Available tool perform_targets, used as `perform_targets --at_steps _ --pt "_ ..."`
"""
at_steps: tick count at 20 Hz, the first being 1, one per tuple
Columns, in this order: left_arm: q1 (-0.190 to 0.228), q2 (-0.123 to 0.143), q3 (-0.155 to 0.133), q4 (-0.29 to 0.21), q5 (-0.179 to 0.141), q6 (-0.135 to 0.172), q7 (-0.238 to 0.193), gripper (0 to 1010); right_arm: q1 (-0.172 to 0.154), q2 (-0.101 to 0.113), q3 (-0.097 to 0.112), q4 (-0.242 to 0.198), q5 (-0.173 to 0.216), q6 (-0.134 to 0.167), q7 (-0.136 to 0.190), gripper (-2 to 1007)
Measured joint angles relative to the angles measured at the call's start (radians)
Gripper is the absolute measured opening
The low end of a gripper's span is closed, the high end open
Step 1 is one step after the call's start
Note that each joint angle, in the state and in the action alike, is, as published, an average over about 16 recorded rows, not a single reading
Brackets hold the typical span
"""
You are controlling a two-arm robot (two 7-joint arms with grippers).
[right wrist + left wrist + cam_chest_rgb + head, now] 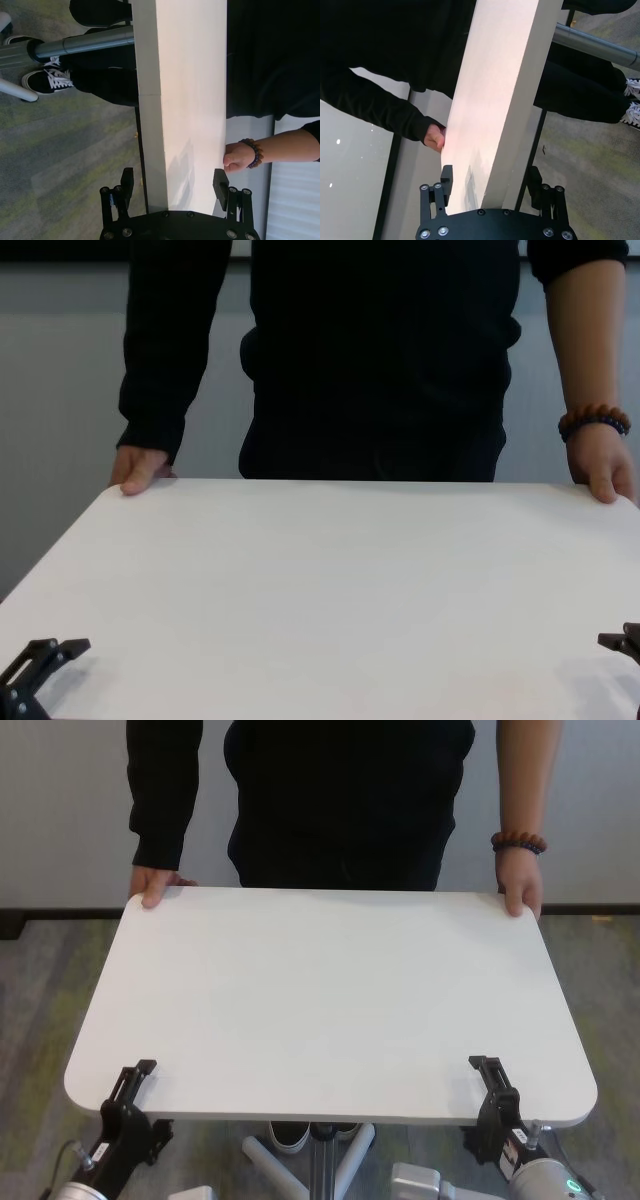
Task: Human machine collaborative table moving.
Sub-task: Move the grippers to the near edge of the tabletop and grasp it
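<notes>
The white table (330, 1000) fills the middle of the head view. The human (340, 800) in black stands at its far side, one hand (155, 885) on each far corner, with bead bracelets (518, 842) on the wrist at the right. My left gripper (140, 1080) straddles the near edge at the left corner, and my right gripper (488, 1075) straddles it at the right corner. In the left wrist view the left gripper (490, 180) has a finger on each side of the tabletop, with a gap on the underside. The right gripper (173, 182) stands the same way.
The grey centre pole (85, 45) runs under the tabletop to white base legs (300, 1160) near my body. The human's black-and-white shoes (47, 80) stand on grey-green carpet (40, 990). A pale wall (60, 810) is behind the human.
</notes>
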Motion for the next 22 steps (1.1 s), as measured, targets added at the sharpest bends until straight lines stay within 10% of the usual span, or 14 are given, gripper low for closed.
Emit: perform_targets --at_steps 22 --pt "0.000 0.000 0.000 0.000 0.000 0.000 0.001 461 0.002 0.001 -0.002 0.001 0.000 0.002 0.002 477"
